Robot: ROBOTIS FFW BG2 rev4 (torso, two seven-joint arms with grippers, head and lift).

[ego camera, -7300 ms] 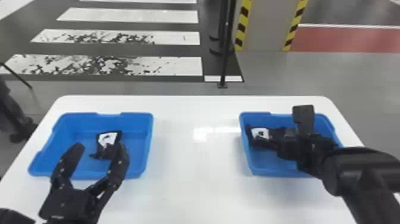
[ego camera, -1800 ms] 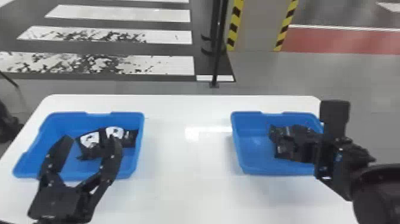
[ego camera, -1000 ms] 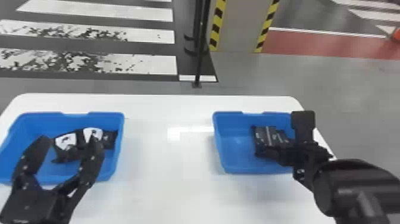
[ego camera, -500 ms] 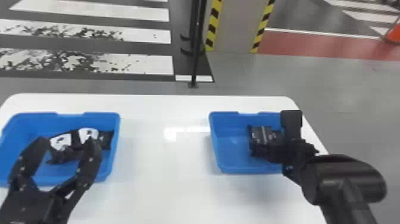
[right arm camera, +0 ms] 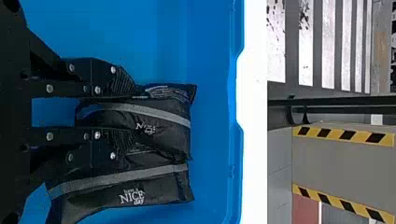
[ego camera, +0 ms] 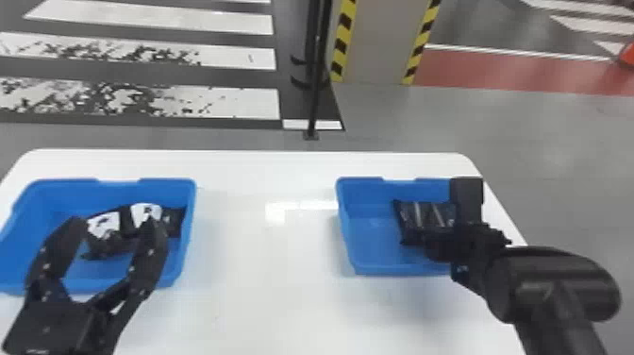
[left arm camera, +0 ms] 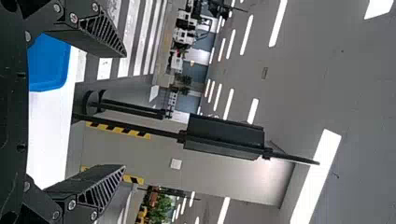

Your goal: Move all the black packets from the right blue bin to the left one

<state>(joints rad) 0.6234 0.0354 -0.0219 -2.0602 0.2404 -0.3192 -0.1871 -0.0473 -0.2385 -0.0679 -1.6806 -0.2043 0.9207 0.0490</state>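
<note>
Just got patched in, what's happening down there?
The right gripper is in the right blue bin, its fingers closed on a black packet, with another packet right beside it. The left gripper is open and empty, seen over the near part of the left bin, where black packets with white patches lie. The transfer isn't finished.

In the right blue bin (right arm camera: 130, 28), one black packet (right arm camera: 161, 189) reads "NICE day" in white. Another black packet (right arm camera: 163, 122) bears white print starting "N". The white labels (ego camera: 145, 213) in the left bin (ego camera: 191, 226) are unreadable.
</note>
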